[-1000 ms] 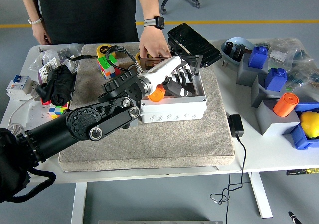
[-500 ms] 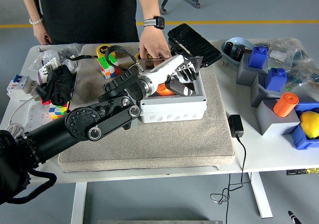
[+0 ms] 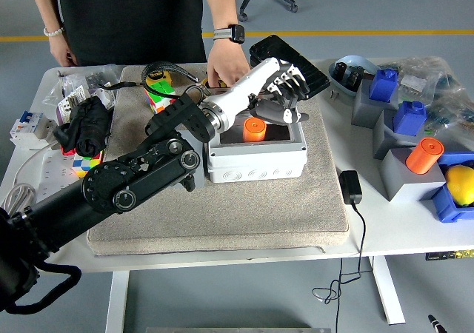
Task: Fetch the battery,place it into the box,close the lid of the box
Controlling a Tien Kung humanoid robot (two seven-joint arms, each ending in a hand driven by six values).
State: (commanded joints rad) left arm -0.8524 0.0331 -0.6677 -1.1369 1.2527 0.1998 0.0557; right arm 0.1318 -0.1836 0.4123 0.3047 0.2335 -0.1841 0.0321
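The orange cylindrical battery (image 3: 254,130) stands upright inside the white box (image 3: 255,159) on the grey mat. The box's see-through lid (image 3: 296,63) stands open, tilted back behind it. My left hand (image 3: 287,95) hovers above the box's rear right, just in front of the lid, fingers loosely spread and holding nothing. A person's hand (image 3: 226,68), with a watch on the wrist, rests at the box's back left edge.
A Rubik's cube (image 3: 157,96) and a tape roll (image 3: 159,72) lie on the mat (image 3: 222,218) behind my arm. A black charger (image 3: 349,187) lies right of the mat. Grey and blue blocks, an orange cylinder (image 3: 424,155) and a yellow ball (image 3: 461,183) crowd the right side.
My left hand let go of the orange battery, which now stands in the box, then rose up and to the right toward the lid.
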